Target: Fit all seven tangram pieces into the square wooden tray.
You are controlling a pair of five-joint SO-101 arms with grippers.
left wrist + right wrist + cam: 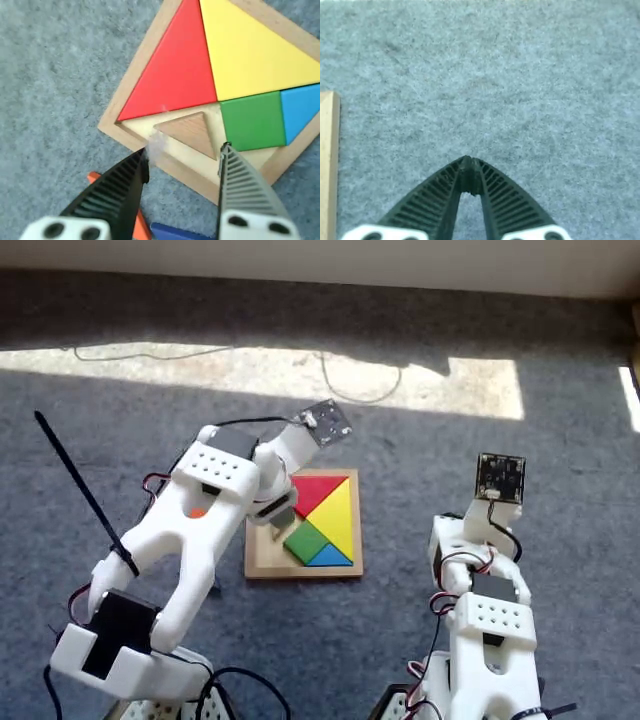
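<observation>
The square wooden tray lies on the grey carpet. It holds a red triangle, a yellow triangle, a green square and a blue piece. A small wood-coloured triangle lies flat in the bare corner of the tray. My left gripper hangs open just over that triangle, one finger on each side, holding nothing. An orange piece and a blue piece lie on the carpet beside the tray, under the left gripper. My right gripper is shut and empty above bare carpet.
The left arm leans over the tray's left side in the high view. The right arm stands right of the tray, whose edge shows in the right wrist view. A cable lies on the carpet at the back.
</observation>
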